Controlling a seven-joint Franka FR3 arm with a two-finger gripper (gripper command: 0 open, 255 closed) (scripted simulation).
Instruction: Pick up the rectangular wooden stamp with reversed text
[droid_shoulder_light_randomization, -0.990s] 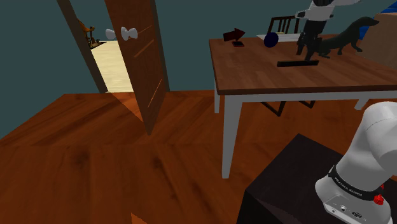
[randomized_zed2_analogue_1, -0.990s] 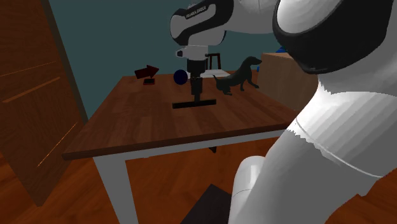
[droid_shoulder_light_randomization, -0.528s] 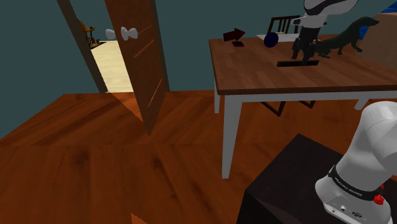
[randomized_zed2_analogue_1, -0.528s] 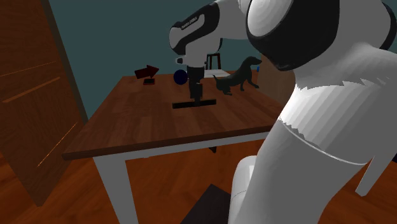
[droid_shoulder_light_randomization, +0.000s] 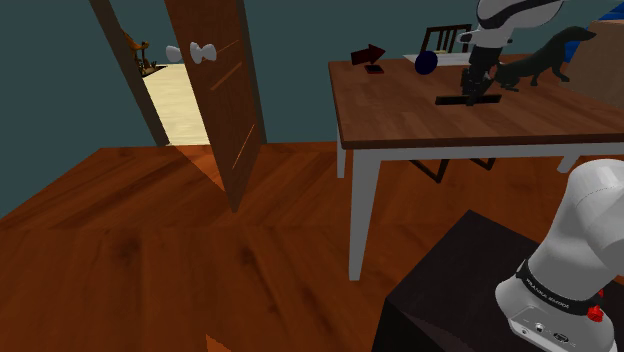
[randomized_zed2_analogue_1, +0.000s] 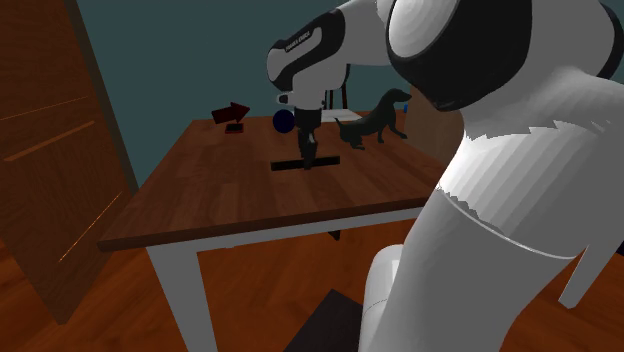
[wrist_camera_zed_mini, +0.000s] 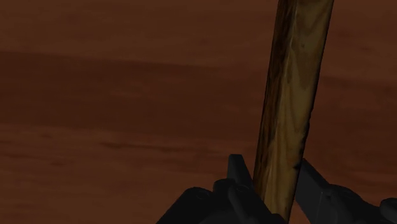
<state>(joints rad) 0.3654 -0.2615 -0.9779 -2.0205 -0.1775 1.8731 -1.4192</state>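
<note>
The stamp (droid_shoulder_light_randomization: 450, 100) is seen lying flat on the tabletop (droid_shoulder_light_randomization: 400, 120), a long narrow bar with wood grain, and it does not appear to be lifted. The end effector (droid_shoulder_light_randomization: 478, 90) is lowered onto it near its middle. In the wrist view the end effector (wrist_camera_zed_mini: 275, 181) is nearly closed, and its two fingers (wrist_camera_zed_mini: 238, 175) are pressed against the long sides of the stamp (wrist_camera_zed_mini: 292, 95), so a hold appears to be made. The bar is seen slightly slanted between the fingers, so contact may be carried by edges rather than full pads. Were it raised so, the bar could be twisted in the grip. If the hold is off the balance point, one end could be dipped and dragged across the tabletop. How deep the fingers are seated cannot be told, and a shallow pinch could let the stamp be dropped. A dark ball (droid_shoulder_light_randomization: 426, 63) and a dark animal figure (droid_shoulder_light_randomization: 545, 62) stand near, beyond the stamp, and either could be struck if the bar were swung during the lift.
</note>
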